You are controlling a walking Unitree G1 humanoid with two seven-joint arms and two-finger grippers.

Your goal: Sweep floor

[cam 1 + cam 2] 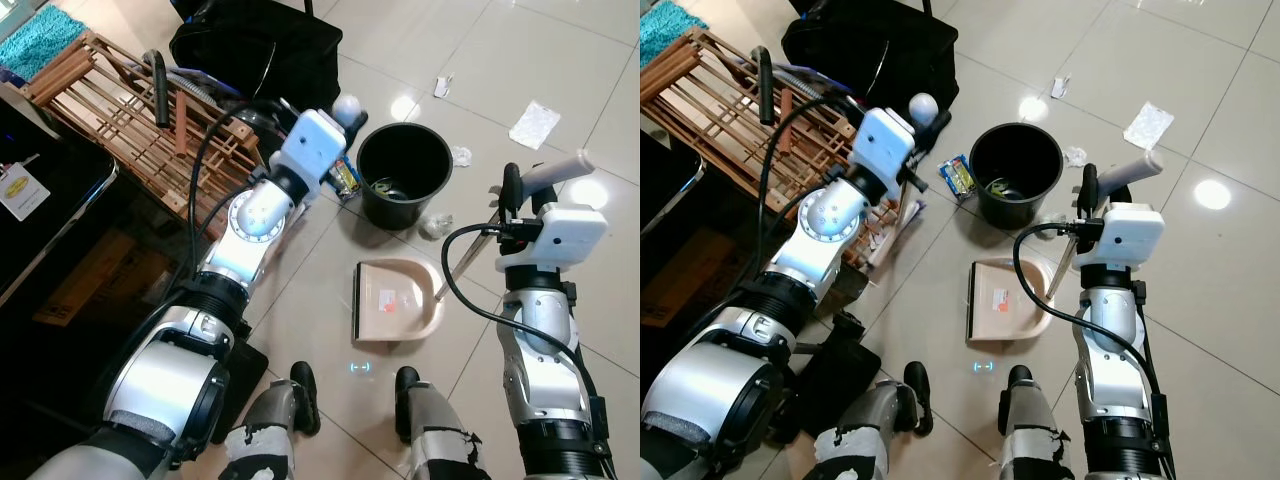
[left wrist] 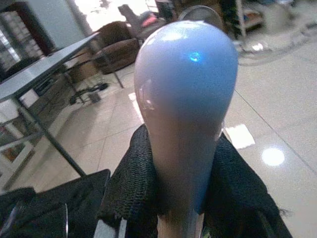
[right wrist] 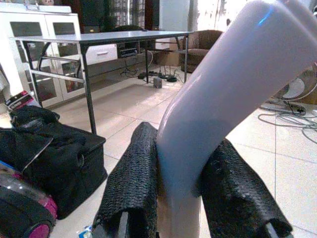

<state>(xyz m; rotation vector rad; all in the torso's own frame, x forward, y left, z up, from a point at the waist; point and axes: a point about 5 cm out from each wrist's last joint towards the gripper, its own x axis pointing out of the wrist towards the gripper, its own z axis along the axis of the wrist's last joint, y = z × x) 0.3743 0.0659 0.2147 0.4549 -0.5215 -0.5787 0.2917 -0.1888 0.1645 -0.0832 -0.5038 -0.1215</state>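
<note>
My left gripper [image 2: 183, 191] is shut on the rounded white top of a broom handle [image 1: 347, 105], held up beside the black bin [image 1: 403, 172]. The broom's shaft is hidden behind my left arm. My right gripper [image 3: 183, 193] is shut on the angled white grip of a long-handled dustpan [image 1: 555, 170]. Its metal shaft slopes down to the beige pan [image 1: 395, 300], which rests on the tiles in front of my feet. Scraps of paper litter [image 1: 535, 125] lie on the floor beyond the bin, with smaller bits [image 1: 435, 225] right by it.
A wooden rack [image 1: 120, 110] and a black bag [image 1: 260, 45] stand at the left and back left. Dark furniture [image 1: 40, 200] lines the left edge. A snack wrapper [image 1: 345, 178] lies beside the bin. Open tiles stretch to the right and far right.
</note>
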